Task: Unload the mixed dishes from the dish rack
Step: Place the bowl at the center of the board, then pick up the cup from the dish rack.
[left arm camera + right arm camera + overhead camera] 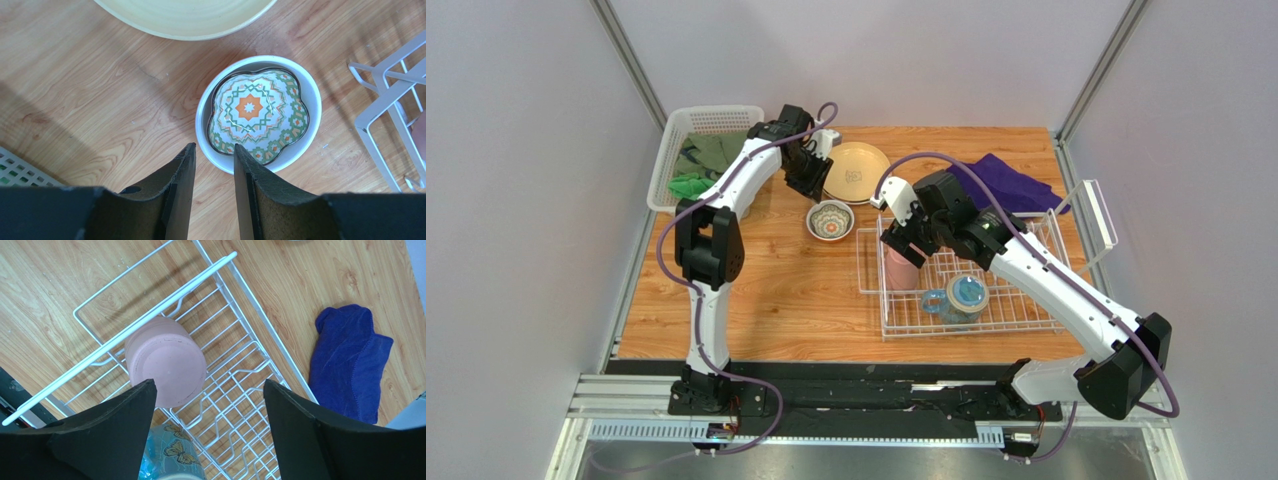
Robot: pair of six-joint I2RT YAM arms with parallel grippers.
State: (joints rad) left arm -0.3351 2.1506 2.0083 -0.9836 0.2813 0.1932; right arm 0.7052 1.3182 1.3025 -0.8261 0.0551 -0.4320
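Observation:
A small orange and white patterned bowl [830, 220] sits on the table left of the white wire dish rack [1026, 290]; it also shows in the left wrist view [257, 112]. A cream-tan plate [856, 172] lies behind it. My left gripper [810, 185] [214, 149] hangs over the bowl's back-left rim, jaws a narrow gap apart and empty. A pink cup [900, 268] [165, 360] stands upside down in the rack's left end [165, 305], with a blue mug [961, 296] [175, 455] beside it. My right gripper [902, 240] [209, 385] is wide open above the rack, next to the cup.
A purple cloth [1006, 182] [345, 360] lies behind the rack. A white mesh basket [701, 125] with green cloth stands at the back left. A clear panel [1098, 210] stands at the rack's right end. The rack's corner [385, 100] is right of the bowl.

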